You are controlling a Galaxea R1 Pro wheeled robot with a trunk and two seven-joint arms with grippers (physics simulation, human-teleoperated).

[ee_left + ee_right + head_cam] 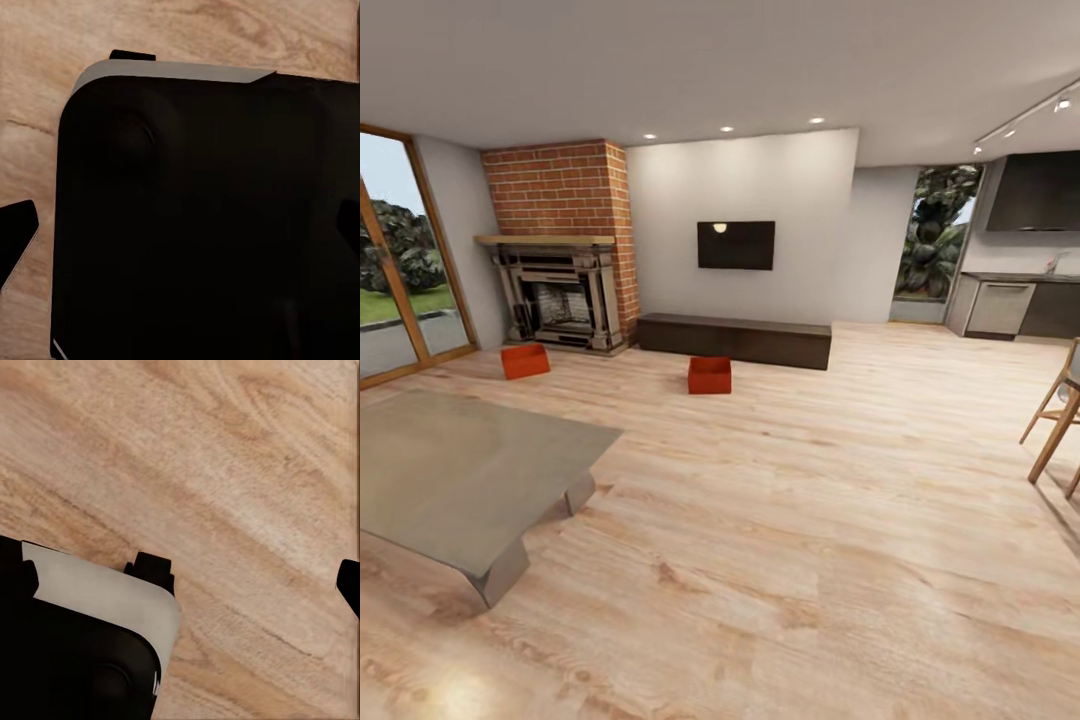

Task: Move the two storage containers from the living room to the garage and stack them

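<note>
Two orange-red open-top storage containers stand on the light wood-plank floor of the living room. One container is in front of the brick fireplace. The other container sits just before the long low dark cabinet. Both are far ahead of me. In the left wrist view my left gripper hangs over the robot's black base, its dark fingertips spread to the frame's edges with nothing between. My right gripper is likewise spread wide above the wood planks, one fingertip showing at each side edge.
A low grey table stands close at the left. A wood-framed glass door fills the left wall. Wooden chair legs show at the right edge, with kitchen counters behind. Open wood floor runs from me to the containers.
</note>
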